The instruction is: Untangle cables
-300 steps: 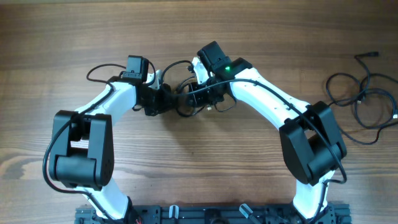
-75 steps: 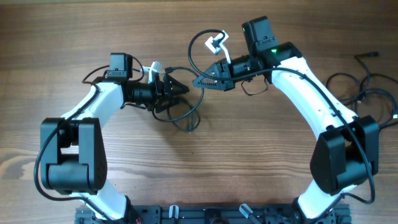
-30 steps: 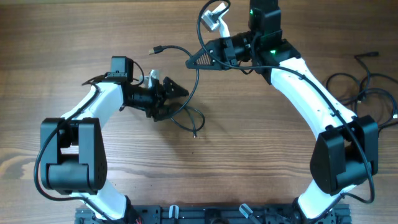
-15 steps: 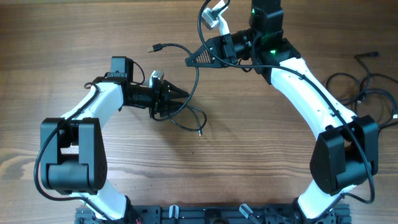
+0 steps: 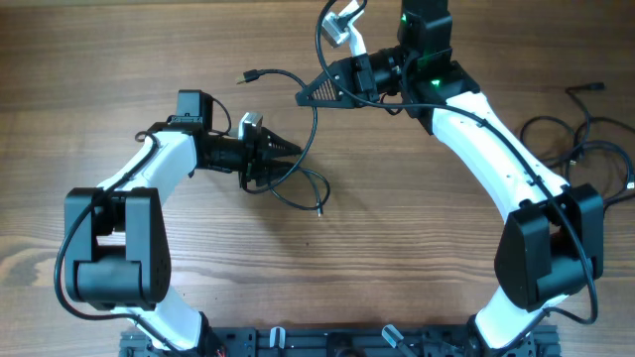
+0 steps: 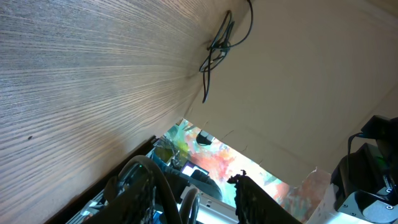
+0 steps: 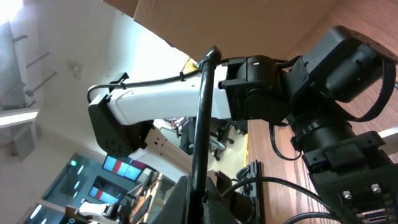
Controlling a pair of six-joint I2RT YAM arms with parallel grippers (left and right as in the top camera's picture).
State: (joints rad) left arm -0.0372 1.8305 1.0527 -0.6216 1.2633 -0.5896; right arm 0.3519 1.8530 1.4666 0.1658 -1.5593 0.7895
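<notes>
A thin black cable (image 5: 314, 119) runs from a plug (image 5: 248, 75) at the back, through my right gripper (image 5: 306, 96), down to my left gripper (image 5: 290, 151). From there it loops on the table to a loose end (image 5: 319, 210). The right gripper is shut on the cable and holds it raised. In the right wrist view the cable (image 7: 202, 118) rises straight out of the shut right gripper (image 7: 200, 196). The left gripper (image 6: 196, 202) has narrowed on the cable strands (image 6: 171, 196) lying against its left finger (image 6: 134, 196). A gap shows beside the other finger.
A separate heap of loose black cables (image 5: 580, 159) lies at the table's right edge, also far off in the left wrist view as a cable heap (image 6: 217, 43). The arm bases (image 5: 327, 342) line the front edge. Bare wood (image 5: 327, 278) lies between the arms.
My left gripper's jaws have closed in on the strands, and the loose end on the table slid slightly right. The right arm has risen and now holds still.
</notes>
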